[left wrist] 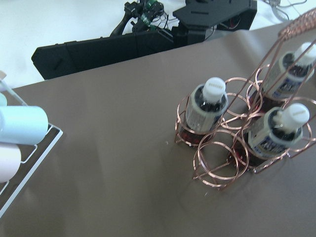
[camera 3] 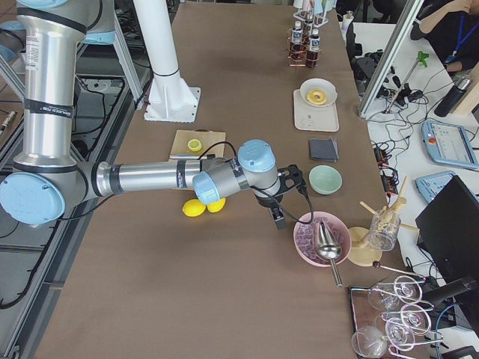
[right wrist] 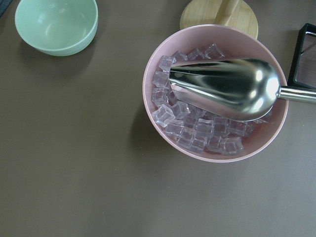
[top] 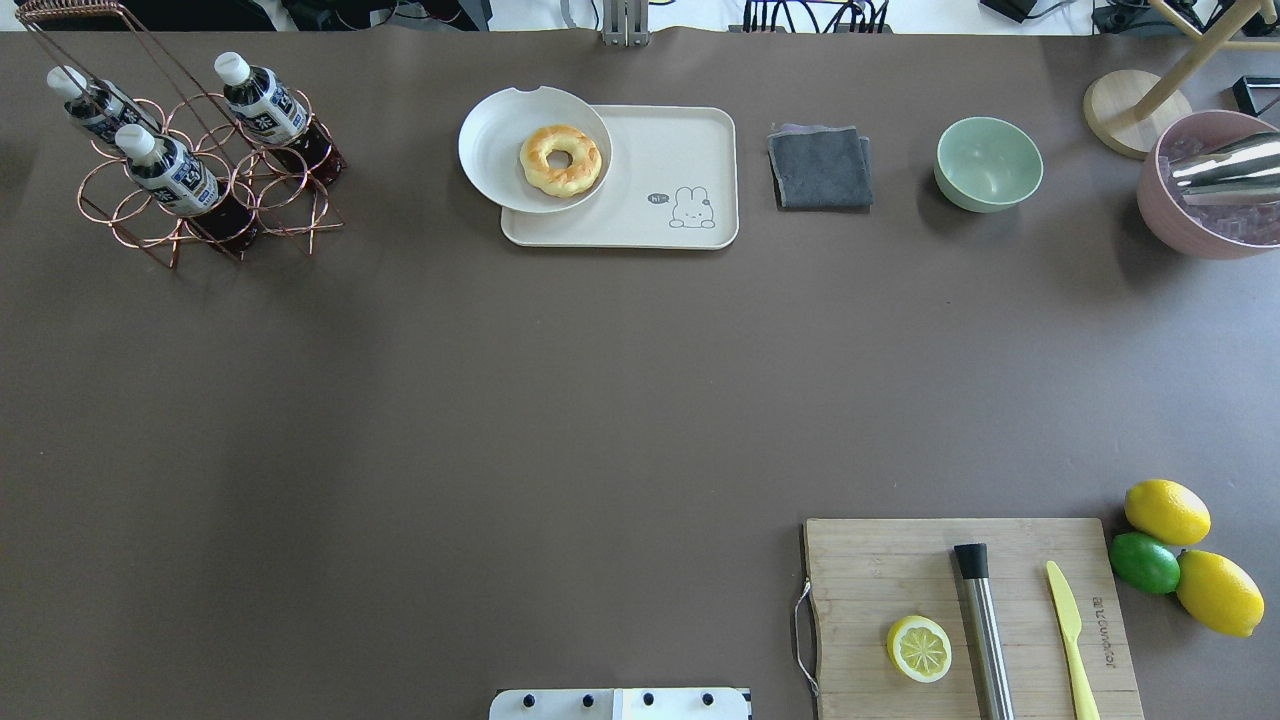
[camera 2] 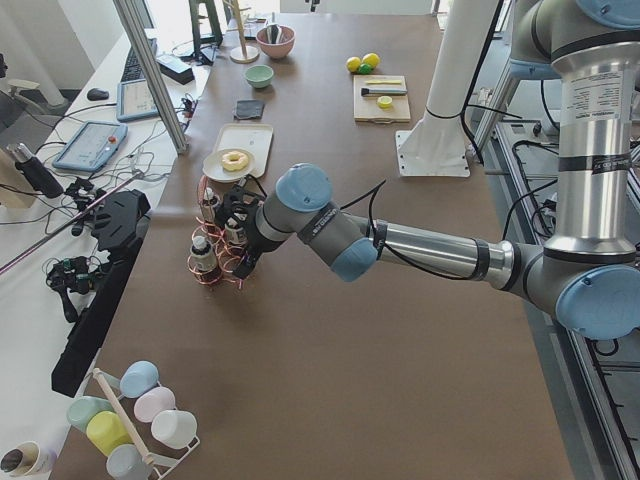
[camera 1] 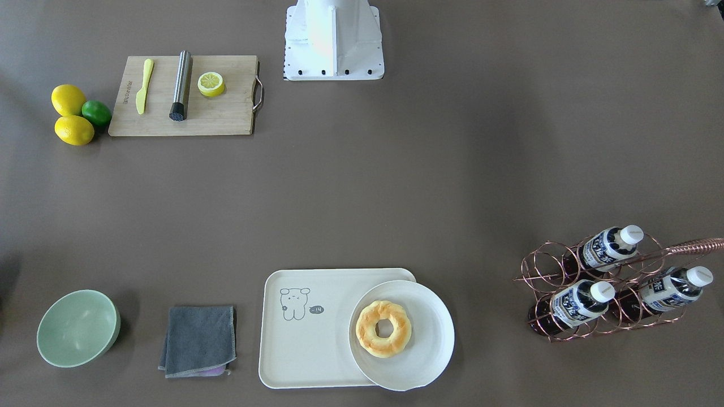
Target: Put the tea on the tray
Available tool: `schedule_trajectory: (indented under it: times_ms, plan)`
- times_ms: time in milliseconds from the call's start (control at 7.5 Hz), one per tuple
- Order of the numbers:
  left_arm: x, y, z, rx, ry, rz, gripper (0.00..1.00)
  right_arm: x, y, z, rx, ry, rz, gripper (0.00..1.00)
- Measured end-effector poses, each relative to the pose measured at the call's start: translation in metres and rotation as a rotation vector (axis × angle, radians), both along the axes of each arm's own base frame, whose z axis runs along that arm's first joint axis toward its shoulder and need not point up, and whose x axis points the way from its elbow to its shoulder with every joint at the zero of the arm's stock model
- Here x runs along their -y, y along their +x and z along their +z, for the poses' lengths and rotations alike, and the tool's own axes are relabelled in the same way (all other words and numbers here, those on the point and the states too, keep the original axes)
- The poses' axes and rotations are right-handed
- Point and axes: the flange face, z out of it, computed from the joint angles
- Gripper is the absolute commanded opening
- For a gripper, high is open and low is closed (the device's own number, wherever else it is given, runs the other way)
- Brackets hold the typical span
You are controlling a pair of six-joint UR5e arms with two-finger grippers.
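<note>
A bubble on the cream-white rectangular tray (top: 640,140) reads "hi". Labels on the small clear tea bottles (top: 172,172) and the stamp on the wooden cutting board (top: 890,570) are illegible.

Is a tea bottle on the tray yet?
No, all three tea bottles stand in the copper wire rack; the tray holds only the doughnut plate.

tea bottles (camera 1: 582,302), white-capped, standing in wire rack (camera 1: 698,244); cream tray (camera 1: 294,350) well apart.
</note>
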Motion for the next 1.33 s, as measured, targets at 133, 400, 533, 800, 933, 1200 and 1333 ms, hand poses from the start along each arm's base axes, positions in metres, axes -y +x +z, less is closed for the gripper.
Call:
schedule_trajectory:
  times_ms: [133, 400, 533, 800, 933, 1200, 1333]
  plan:
    - [0.007, 0.031, -0.013, -0.035, 0.007, -0.067, 0.99, 0.000, -0.002, 0.000, 0.001, 0.000, -0.005, 1.00]
    - [0.014, 0.100, -0.032, -0.062, 0.015, -0.159, 0.99, 0.000, -0.004, 0.001, 0.001, 0.000, -0.009, 1.00]
    - [0.013, 0.121, -0.043, -0.065, 0.026, -0.197, 0.98, 0.000, -0.005, 0.000, 0.002, 0.004, -0.009, 1.00]
    - [0.012, 0.152, -0.056, -0.055, 0.047, -0.290, 0.97, -0.001, -0.005, 0.000, 0.005, 0.014, -0.007, 1.00]
    - [0.010, 0.177, -0.059, -0.048, 0.053, -0.340, 0.92, -0.001, -0.005, 0.000, 0.005, 0.015, -0.007, 1.00]
    - [0.014, 0.216, -0.062, -0.034, 0.069, -0.386, 0.85, -0.001, -0.005, 0.002, 0.004, 0.014, -0.008, 1.00]
    - [0.023, 0.228, -0.061, -0.031, 0.070, -0.391, 0.81, -0.002, -0.005, 0.002, 0.004, 0.013, -0.008, 1.00]
